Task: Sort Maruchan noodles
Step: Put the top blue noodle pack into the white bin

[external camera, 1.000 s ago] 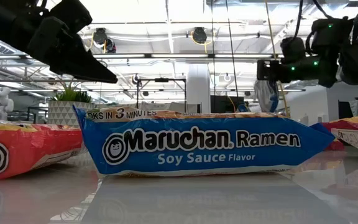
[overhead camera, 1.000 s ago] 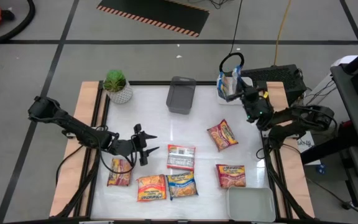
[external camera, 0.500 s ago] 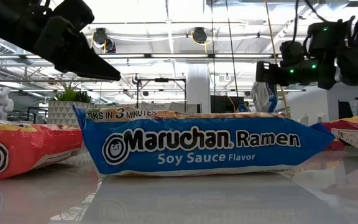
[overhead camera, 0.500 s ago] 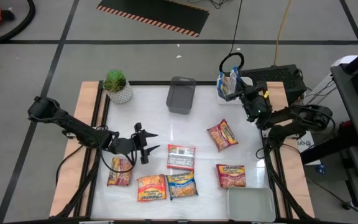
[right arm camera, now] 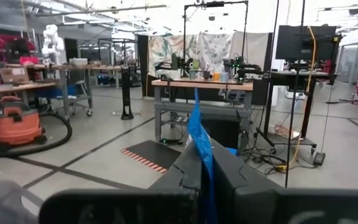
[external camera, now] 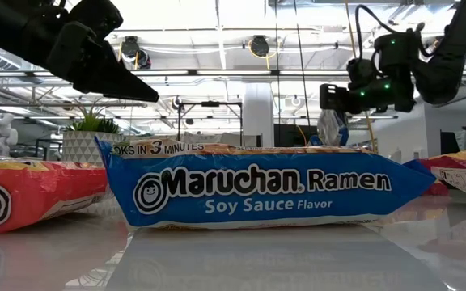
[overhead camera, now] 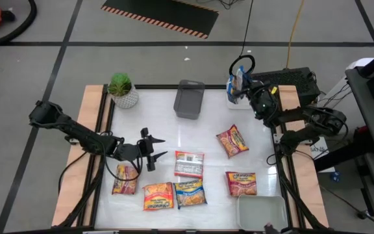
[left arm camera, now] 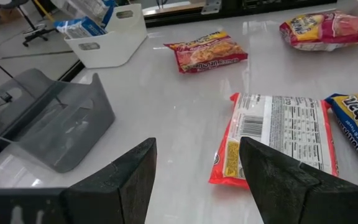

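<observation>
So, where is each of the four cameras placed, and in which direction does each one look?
High view: above the table, looking straight down; both arms show, left claw, right claw.
Low view: at table-top height, facing the blue Soy Sauce packet; arms enter from above.
Left wrist view: between its open fingers, toward the white-and-red packet.
Right wrist view: past fingers pinching a blue packet, into the room.
Shared: high and left wrist views both show the grey tray.
</observation>
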